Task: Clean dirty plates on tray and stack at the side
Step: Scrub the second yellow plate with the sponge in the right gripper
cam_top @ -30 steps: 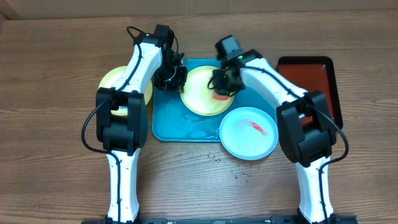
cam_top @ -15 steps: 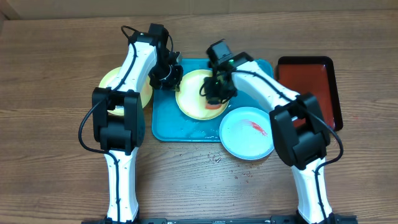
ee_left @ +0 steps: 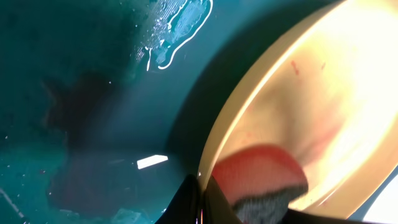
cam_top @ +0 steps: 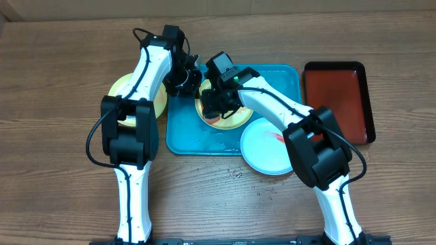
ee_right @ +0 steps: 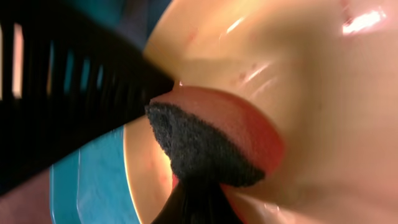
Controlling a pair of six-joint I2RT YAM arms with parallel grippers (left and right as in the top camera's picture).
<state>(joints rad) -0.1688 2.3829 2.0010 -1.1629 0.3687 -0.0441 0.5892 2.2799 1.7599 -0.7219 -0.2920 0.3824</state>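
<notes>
A yellow-green plate (cam_top: 235,117) lies on the teal tray (cam_top: 276,85) at its left middle. My left gripper (cam_top: 189,83) is shut on that plate's left rim; the left wrist view shows the jaws (ee_left: 202,199) pinching the rim of the plate (ee_left: 336,81). My right gripper (cam_top: 216,103) is shut on a red sponge with a dark scouring side (ee_right: 211,143) and presses it onto the plate (ee_right: 311,74) near its left edge. A second yellow-green plate (cam_top: 121,92) lies on the table left of the tray. A pale blue-white plate (cam_top: 267,148) with a red smear overlaps the tray's front right corner.
A dark red black-rimmed tray (cam_top: 338,95) stands at the far right. Water is pooled on the teal tray (ee_left: 180,25) beside the plate. Small crumbs lie on the wood in front of the tray (cam_top: 238,175).
My right gripper has moved left across the plate with the sponge, from the plate's right side to its left side. The plate has shifted slightly left. The left gripper has kept hold of the rim.
</notes>
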